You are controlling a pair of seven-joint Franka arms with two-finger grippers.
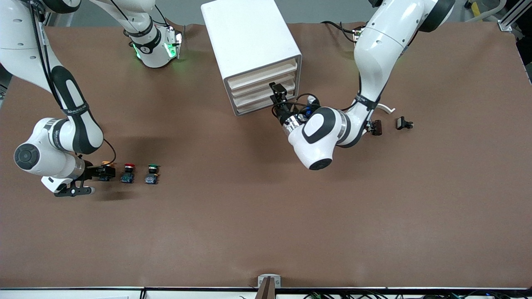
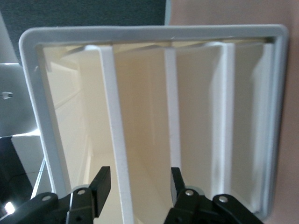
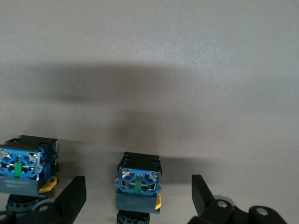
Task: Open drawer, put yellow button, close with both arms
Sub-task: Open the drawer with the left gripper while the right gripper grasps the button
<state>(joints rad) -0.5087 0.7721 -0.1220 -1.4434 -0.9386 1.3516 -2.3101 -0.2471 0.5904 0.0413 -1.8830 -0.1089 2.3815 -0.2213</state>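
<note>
We see a brown table (image 1: 266, 216) carrying a white cabinet (image 1: 245, 37) near the robots' bases. Toward the right arm's end sit the yellow button (image 1: 109, 169), a red-capped switch (image 1: 128, 172) and a green-capped switch (image 1: 152, 173); two small black clips (image 1: 404, 123) lie toward the left arm's end.

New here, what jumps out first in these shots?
The white cabinet stands mid-table with the left gripper at its drawer fronts, fingers straddling a front edge. Toward the right arm's end, the right gripper stands open around the yellow button, beside red-capped and green-capped switches.
</note>
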